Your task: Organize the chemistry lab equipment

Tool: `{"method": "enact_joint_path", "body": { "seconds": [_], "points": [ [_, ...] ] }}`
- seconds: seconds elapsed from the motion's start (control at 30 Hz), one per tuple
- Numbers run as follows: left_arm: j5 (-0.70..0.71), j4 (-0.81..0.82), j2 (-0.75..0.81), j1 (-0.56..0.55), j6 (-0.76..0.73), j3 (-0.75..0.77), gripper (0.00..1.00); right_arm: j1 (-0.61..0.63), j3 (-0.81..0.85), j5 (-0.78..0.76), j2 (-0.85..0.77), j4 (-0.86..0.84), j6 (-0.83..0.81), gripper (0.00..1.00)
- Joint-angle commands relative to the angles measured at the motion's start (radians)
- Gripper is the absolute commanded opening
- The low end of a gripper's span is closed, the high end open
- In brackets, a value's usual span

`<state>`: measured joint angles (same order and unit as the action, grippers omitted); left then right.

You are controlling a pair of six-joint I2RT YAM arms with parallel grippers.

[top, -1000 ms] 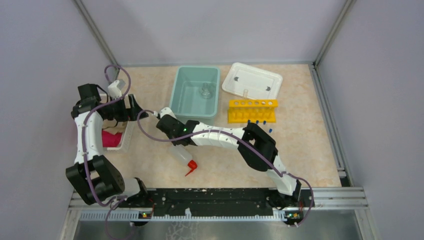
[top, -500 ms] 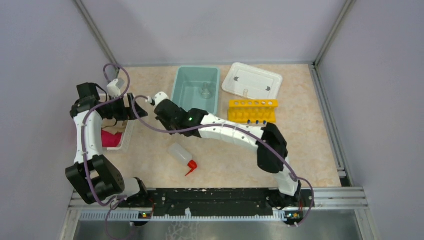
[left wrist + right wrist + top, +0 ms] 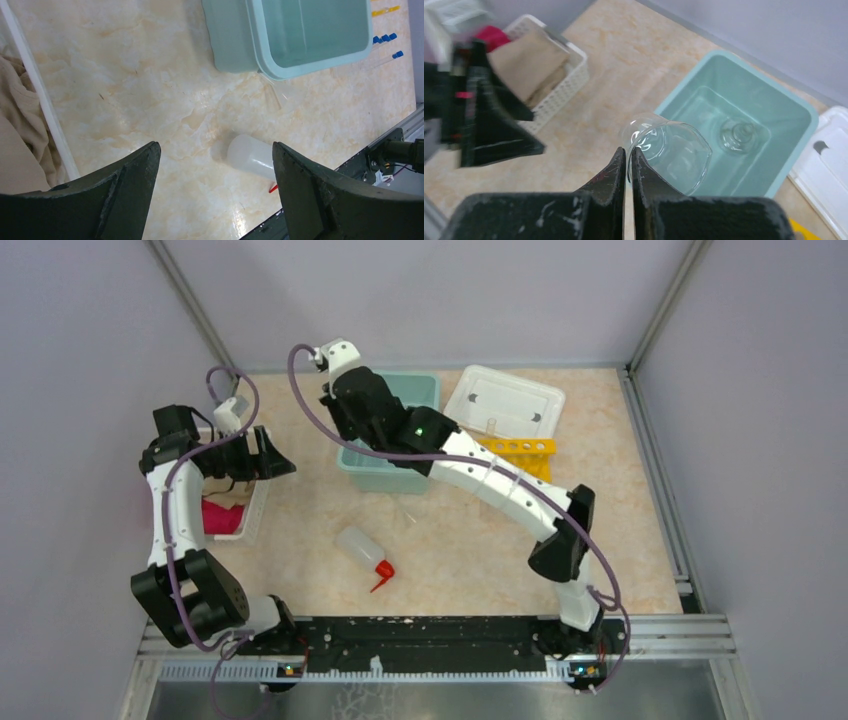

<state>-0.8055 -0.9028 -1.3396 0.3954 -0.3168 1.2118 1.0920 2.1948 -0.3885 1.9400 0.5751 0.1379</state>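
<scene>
Where the tub (image 3: pixel 382 476) sits: far middle of the desk (image 3: pixel 620 540), open side up.
Tub contents: one glass flask (image 3: pixel 739 135), upright on its floor.
Tray (image 3: pixel 510 390): white and shallow, at the far edge just right of the tub; a small clear thing stands on it, too small to name.
Basket (image 3: pixel 569 70): white and slatted, at the left edge; holds a tan cloth (image 3: pixel 524 57) and a pink cloth (image 3: pixel 222 515); the left arm covers part of it from above.
Rack (image 3: pixel 525 447): yellow and holed, right of the tub, on the near side of the tray; the right arm crosses over its left end.
Bottle (image 3: pixel 358 545): on its side toward the near edge, well apart from the tub, red spout (image 3: pixel 383 572) aimed at that edge.
Beaker (image 3: pixel 674 150): tipped sideways in the air at the tub's left side.
Right gripper (image 3: pixel 628 156): fingers pinched together on the beaker's rim.
Left gripper (image 3: pixel 215 150): fingers spread wide above the desk, between basket and bottle.
Glass piece (image 3: pixel 274 95): lying just beside the tub's near wall; I cannot tell its kind.
Tubes (image 3: pixel 386 38): blue-capped, lying on the desk past the tub's right end.
</scene>
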Motion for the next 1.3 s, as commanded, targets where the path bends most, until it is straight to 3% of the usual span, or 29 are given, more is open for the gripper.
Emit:
{"method": "enact_joint_path", "body": {
  "seconds": [0.0, 0.63, 1.17, 1.27],
  "points": [
    [-0.035, -0.012, 0.009, 0.009, -0.029, 0.013, 0.88, -0.086, 0.025, -0.026, 0.117, 0.050, 0.022, 0.00],
    [-0.074, -0.007, 0.000, 0.009, -0.041, -0.012, 0.87, -0.173, 0.044, 0.087, 0.360, 0.046, 0.083, 0.00],
    [-0.082, 0.005, 0.008, 0.009, -0.037, -0.022, 0.86, -0.173, -0.034, 0.164, 0.387, -0.002, 0.078, 0.00],
    [-0.075, 0.008, 0.012, 0.009, -0.038, -0.025, 0.87, -0.173, -0.028, 0.169, 0.383, -0.003, 0.066, 0.09]
  ]
}}
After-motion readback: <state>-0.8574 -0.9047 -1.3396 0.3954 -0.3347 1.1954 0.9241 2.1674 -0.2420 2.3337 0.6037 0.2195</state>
